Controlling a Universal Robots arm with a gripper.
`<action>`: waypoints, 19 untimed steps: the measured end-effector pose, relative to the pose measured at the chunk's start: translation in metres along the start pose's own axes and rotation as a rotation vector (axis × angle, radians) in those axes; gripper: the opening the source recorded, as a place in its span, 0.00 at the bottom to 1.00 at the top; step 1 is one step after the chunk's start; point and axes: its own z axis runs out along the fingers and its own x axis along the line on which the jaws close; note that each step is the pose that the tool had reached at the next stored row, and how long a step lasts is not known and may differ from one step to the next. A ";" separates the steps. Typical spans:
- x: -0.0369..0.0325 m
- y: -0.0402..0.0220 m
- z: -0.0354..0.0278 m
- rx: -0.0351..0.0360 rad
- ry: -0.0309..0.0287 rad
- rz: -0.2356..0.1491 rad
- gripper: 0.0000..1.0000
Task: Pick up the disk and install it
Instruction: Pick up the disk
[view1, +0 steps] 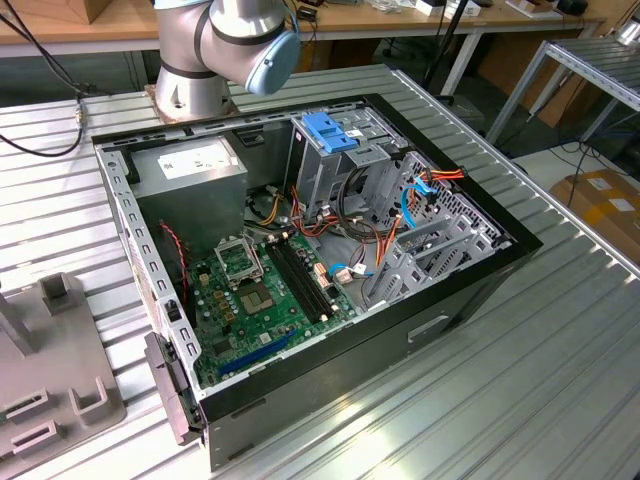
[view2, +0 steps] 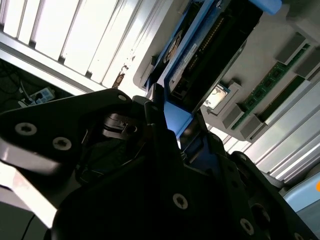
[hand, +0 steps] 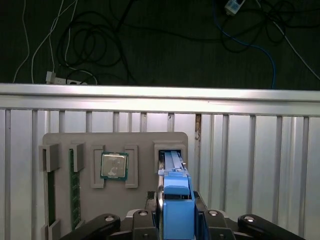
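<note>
gripper: one, black plates with round screw heads; in both wrist views (hand: 177, 222) (view2: 176, 122) its two fingers press on opposite sides of the disk's blue bracket, with no gap showing.
disk: one (hand: 176, 202) (view2: 212, 42), flat and rectangular, black metal body edged in smooth blue plastic; it stands on edge between the fingers, its far end in a slot of the tray.
tray: one (hand: 65, 142) (view1: 60, 370), matte grey, with raised blocks and slots, lying on the table.
processor chip: one (hand: 114, 165) (view2: 216, 96), square, silvery lid on a green rim, seated between two grey blocks near the disk's slot.
memory sticks: two (hand: 73, 190), thin green strips on edge in tray slots, beyond the chip from the disk.
table: one (hand: 250, 160) (view1: 480, 400), ribbed bare aluminium slats.
computer case: one (view1: 470, 290), black shell, grey perforated metal inside, lying open near the tray.
motherboard: one (view1: 260, 300), green, flat in the case.
power-supply box: one (view1: 195, 165), grey, with a white label whose print is too small to read.
drive cage: one (view1: 330, 160), grey sheet metal with a blue plastic handle on top.
robot arm: one (view1: 215, 40), grey joints with a pale blue cap.
cables: several (hand: 100, 40), black, white and blue, on the dark floor past the table's edge.
</note>
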 end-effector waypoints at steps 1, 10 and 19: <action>0.0000 0.0000 0.0000 -0.0001 0.0000 0.000 0.37; 0.0002 -0.0001 -0.0081 -0.0002 0.0010 0.002 0.37; 0.0002 -0.0001 -0.0090 -0.0001 -0.0003 0.003 0.37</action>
